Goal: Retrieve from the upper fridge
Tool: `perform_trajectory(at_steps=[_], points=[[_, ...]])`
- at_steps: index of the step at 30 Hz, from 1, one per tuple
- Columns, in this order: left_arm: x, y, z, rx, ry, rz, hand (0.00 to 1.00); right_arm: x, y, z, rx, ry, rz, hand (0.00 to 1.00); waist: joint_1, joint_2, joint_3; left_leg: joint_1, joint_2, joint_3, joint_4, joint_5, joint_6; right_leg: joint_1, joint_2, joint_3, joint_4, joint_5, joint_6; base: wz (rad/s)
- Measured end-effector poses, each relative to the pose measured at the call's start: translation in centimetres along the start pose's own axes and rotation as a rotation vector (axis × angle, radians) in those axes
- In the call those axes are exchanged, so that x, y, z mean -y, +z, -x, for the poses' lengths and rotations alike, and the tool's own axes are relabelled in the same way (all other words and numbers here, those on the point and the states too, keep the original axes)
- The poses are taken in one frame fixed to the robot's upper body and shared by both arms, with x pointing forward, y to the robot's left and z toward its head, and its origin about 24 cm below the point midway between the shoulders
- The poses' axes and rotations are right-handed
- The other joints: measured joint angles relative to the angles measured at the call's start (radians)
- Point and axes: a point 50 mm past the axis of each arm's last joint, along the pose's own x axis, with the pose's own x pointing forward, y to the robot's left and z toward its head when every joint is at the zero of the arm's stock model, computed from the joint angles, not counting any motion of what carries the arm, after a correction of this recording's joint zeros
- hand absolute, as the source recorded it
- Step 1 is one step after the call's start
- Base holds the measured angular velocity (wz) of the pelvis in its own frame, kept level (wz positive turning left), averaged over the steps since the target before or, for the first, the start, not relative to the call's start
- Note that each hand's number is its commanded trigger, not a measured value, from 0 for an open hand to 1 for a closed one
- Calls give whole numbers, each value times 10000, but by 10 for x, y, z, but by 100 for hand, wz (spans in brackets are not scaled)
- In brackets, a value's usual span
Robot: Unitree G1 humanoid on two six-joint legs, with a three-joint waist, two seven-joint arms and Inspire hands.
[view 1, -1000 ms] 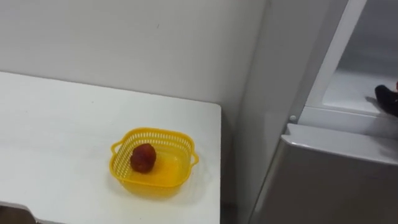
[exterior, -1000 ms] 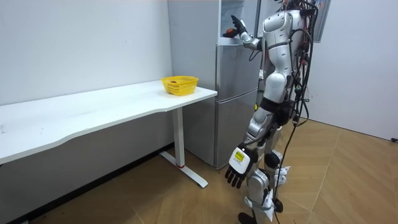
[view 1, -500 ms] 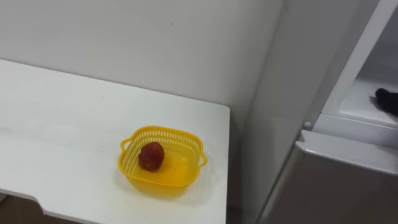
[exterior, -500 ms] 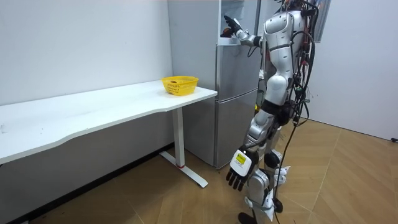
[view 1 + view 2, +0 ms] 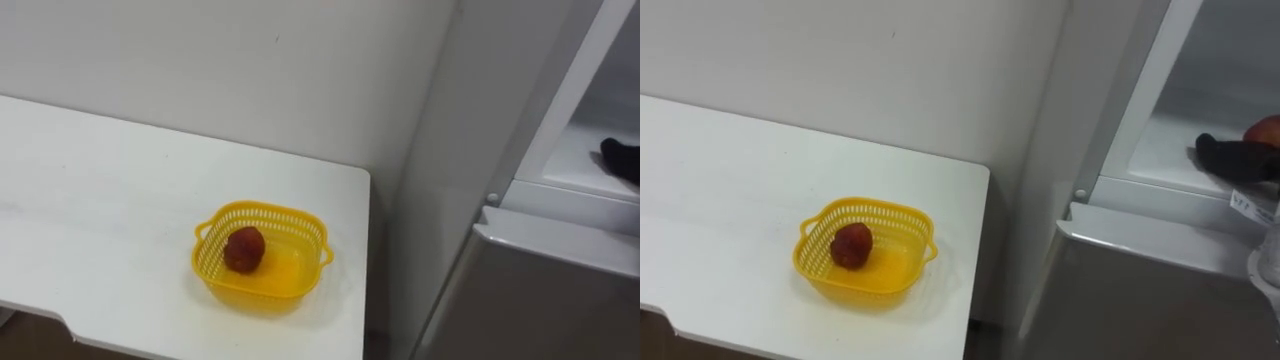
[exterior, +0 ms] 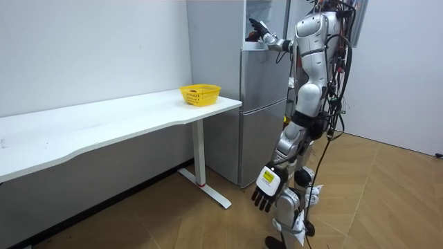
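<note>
Fruit [image 5: 243, 249] lies in basket [image 5: 290, 215] on table [image 5: 100, 200], fridge [image 5: 540, 300] to its right.

The right robot hand [image 5: 1230, 157] inside the upper fridge [image 5: 1170, 140] is cut off by the right edge, so whether its dark fingers close round the red thing [image 5: 1265, 130], half hidden behind them, cannot be told

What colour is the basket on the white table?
Yellow: the plastic mesh basket shows best in the left eye view.
</note>
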Motion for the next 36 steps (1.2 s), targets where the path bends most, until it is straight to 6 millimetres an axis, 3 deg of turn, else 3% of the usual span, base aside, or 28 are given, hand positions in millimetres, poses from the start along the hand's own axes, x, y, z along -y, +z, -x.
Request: perform_trajectory(at_steps=[21, 22, 23, 24, 36], points=[[-1, 3, -1, 57, 16, 54, 0, 7, -12, -6, -715, 834, 59, 0, -38, -127, 2, -29, -17, -68, 139, -2, -1, 31, -7, 14, 17, 1, -1, 1], [-1, 4, -1, 60, 22, 61, 0, 7, -12, -6, -721, 848, 59, 5, -38, -127, 2, -26, -17, -67, 140, -2, -1, 33, -6, 17, 17, 1, -1, 0], [-2, 4, -1, 63, 46, 103, 0, 7, -12, -6, -737, 915, 44, 28, -42, -125, 3, -18, -17, -66, 144, -2, -1, 40, -6, 22, 17, 1, -2, 0], [-3, 4, -1, 49, 62, 132, 0, 6, -12, -6, -783, 974, -12, 100, -39, -117, 8, -9, -20, -67, 160, -2, -1, 54, -5, 31, 15, 2, -4, 0], [-7, -1, -1, -229, 11, 295, 0, 5, -21, -9, -1524, 1561, -308, 100, 12, -65, 44, 197, -12, -64, 76, -4, -4, 238, 5, 57, 1, 10, -16, 0]])
